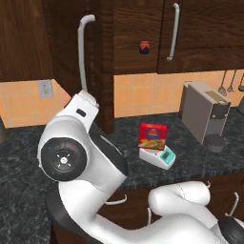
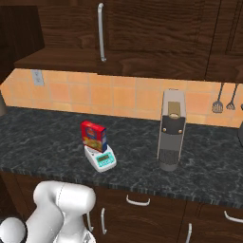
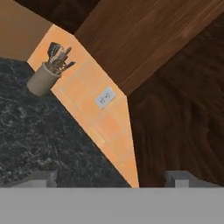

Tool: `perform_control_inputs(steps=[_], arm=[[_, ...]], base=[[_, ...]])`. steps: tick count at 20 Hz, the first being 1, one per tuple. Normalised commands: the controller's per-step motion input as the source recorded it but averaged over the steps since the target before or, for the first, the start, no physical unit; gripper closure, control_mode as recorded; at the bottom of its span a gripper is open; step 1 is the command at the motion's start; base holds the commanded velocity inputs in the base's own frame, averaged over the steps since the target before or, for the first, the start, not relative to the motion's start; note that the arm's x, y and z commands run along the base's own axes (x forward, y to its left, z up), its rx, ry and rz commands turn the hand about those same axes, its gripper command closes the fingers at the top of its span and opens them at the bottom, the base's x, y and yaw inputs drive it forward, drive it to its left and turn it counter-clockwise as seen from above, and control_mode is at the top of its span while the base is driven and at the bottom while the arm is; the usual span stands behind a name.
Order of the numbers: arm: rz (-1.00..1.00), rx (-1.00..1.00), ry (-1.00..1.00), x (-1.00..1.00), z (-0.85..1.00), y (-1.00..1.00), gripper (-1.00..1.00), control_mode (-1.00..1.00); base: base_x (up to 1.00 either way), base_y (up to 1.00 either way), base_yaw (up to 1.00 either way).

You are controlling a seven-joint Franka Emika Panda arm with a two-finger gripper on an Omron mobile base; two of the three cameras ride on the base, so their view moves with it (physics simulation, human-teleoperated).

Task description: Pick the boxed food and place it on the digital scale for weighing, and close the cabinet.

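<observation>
One box [image 1: 153, 135]: upright cardboard, red front with a yellow food print, blue side panel in the right base view. It stands on the one scale [image 1: 158, 156], a flat white-grey slab with a teal display, on the counter [image 1: 24, 157], which is dark speckled stone.

One cabinet door [image 1: 78, 52] stands swung out, dark brown wood grain, with a long light-grey bar handle [image 1: 84, 50]. A second such handle [image 1: 173, 31] sits on a closed door to the right. One small dark jar with a red top [image 1: 145, 46] is seen inside the open cabinet.

One grey boxy coffee machine [image 1: 206, 112] stands right of the scale, apart from it.

Hand view: one beige round utensil crock [image 3: 43, 78], one white outlet [image 3: 105, 97] on orange tile. End effector [image 3: 113, 178] fingers stand wide apart, holding nothing.
</observation>
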Motion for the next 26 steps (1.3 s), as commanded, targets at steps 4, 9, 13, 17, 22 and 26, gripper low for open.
perform_control_inputs(steps=[4, 9, 13, 17, 22, 26], arm=[[0.0, 0.19, 0.0, 1.0, -0.03, -1.0, -1.0, -1.0], [0.0, 0.19, 0.0, 1.0, -0.02, -0.97, -1.0, -1.0], [0.06, 0.24, -0.06, 1.0, 0.0, -0.88, -1.0, -1.0], [0.22, 0.33, -0.13, 1.0, 0.0, -0.73, -1.0, -1.0], [0.17, 0.32, -0.06, 1.0, 0.0, -0.54, -1.0, -1.0], [0.05, 0.21, 0.0, 1.0, 0.0, -0.11, -1.0, -1.0]], base=[[0.0, 0.0, 0.0], [0.0, 0.0, 0.0], [0.0, 0.0, 0.0], [0.0, 0.0, 0.0], [0.0, 0.0, 0.0], [0.0, 0.0, 0.0]])
